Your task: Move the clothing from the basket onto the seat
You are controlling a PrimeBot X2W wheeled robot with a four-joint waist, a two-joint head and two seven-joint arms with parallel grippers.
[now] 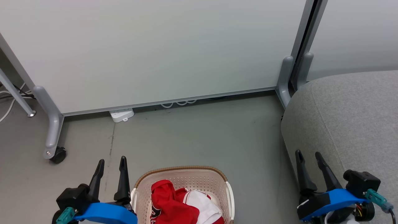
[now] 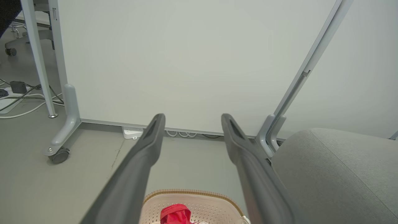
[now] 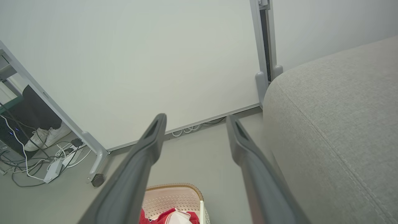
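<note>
Floor [image 1: 192,133]: smooth grey, backed by a pale wheeled partition [image 1: 155,46], with a white power strip [image 1: 122,114] at its foot. Basket [image 1: 186,168]: stands on the floor between the two arms, low in the head view. Clothing [image 1: 174,202]: red with a white panel, heaped inside the basket. Seat [image 1: 348,118]: light grey, to the right, no garment on the part that shows. Left gripper [image 1: 112,161]: fingers spread, empty, just beside the basket's left rim. Right gripper [image 1: 308,153]: fingers spread, empty, before the seat's edge. Judgement: both arms held wide in readiness, first pick not yet begun.
</note>
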